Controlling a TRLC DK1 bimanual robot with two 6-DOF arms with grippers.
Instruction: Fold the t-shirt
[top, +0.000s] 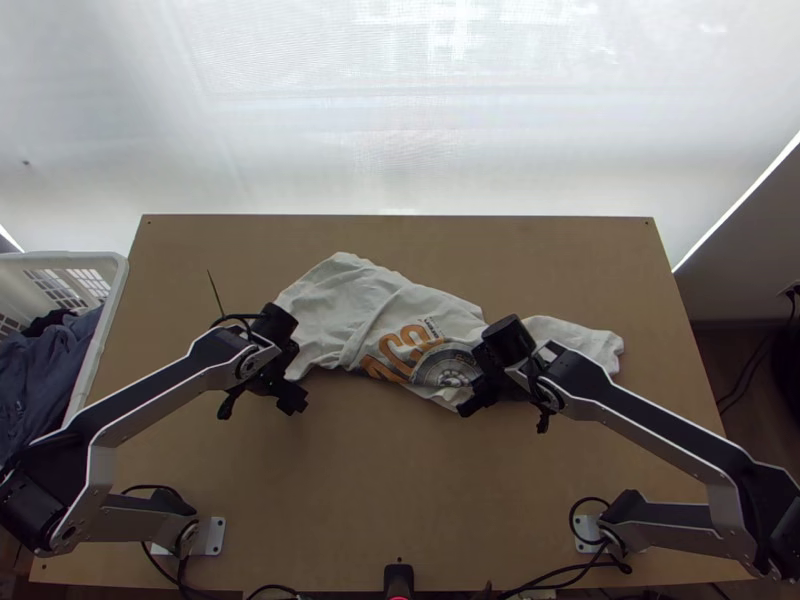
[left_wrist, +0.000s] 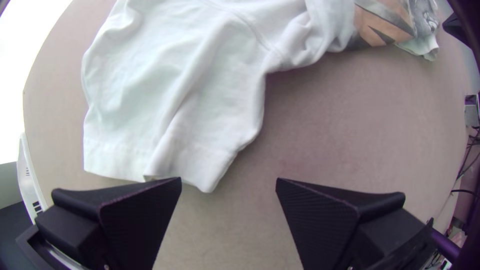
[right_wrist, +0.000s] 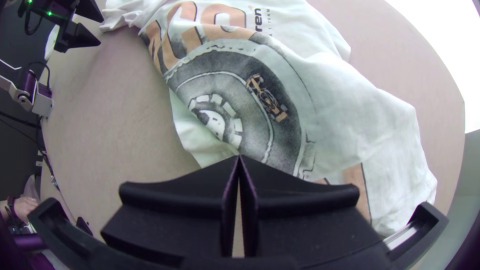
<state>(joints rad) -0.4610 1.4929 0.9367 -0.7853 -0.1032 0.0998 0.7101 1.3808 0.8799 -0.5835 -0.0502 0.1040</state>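
The white t-shirt lies bunched and rumpled across the middle of the table, its orange and grey print partly folded under. My left gripper is at the shirt's left end; in the left wrist view this left gripper is open, one fingertip close to a white corner of the shirt. Over the lower edge of the printed part is my right gripper. From its own wrist, the right gripper has its fingertips together in front of the shirt, and no pinched cloth is visible between them.
A white basket with dark clothes stands off the table's left side. Bare tabletop lies between the arms' bases and behind the shirt. A person's hand shows beyond the near edge.
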